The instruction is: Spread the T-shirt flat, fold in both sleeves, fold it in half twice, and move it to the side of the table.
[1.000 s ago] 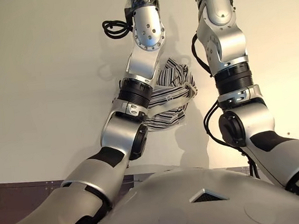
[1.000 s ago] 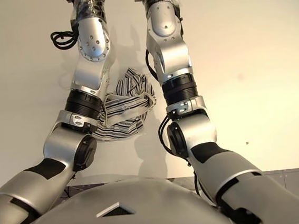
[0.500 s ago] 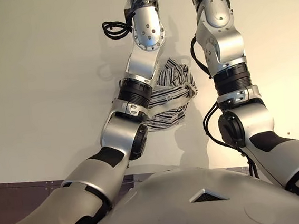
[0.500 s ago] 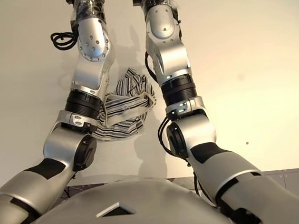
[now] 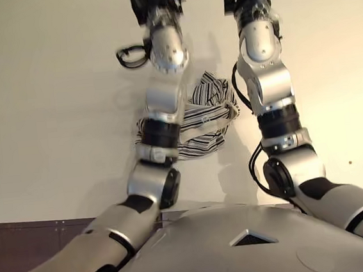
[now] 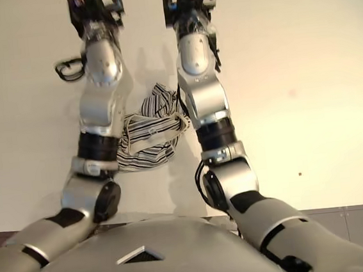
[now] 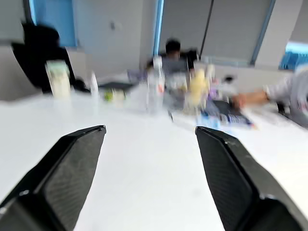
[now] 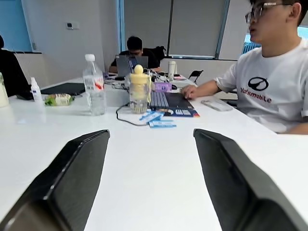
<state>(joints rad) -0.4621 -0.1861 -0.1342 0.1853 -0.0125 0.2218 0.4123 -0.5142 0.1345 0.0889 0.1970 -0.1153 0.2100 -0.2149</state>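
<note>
Spread wide apart and empty, past the crumpled T-shirt's (image 5: 206,111) far side: left gripper (image 7: 150,130) and right gripper (image 8: 151,132) alike.

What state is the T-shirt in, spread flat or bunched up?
Bunched up. The striped T-shirt lies in a crumpled heap on the white table, its stripes running in several directions over raised folds.

The T-shirt (image 5: 205,119) is thin, soft striped cloth, creased all over. The table (image 5: 51,123) is smooth, matt white. The fingers (image 7: 67,168) of the left gripper (image 7: 149,131) are matt black with a fine woven grain, like carbon fibre. The right gripper (image 8: 151,132) has fingers (image 8: 77,173) of the same finish. The bottle (image 8: 94,86) is clear, glossy plastic.
</note>
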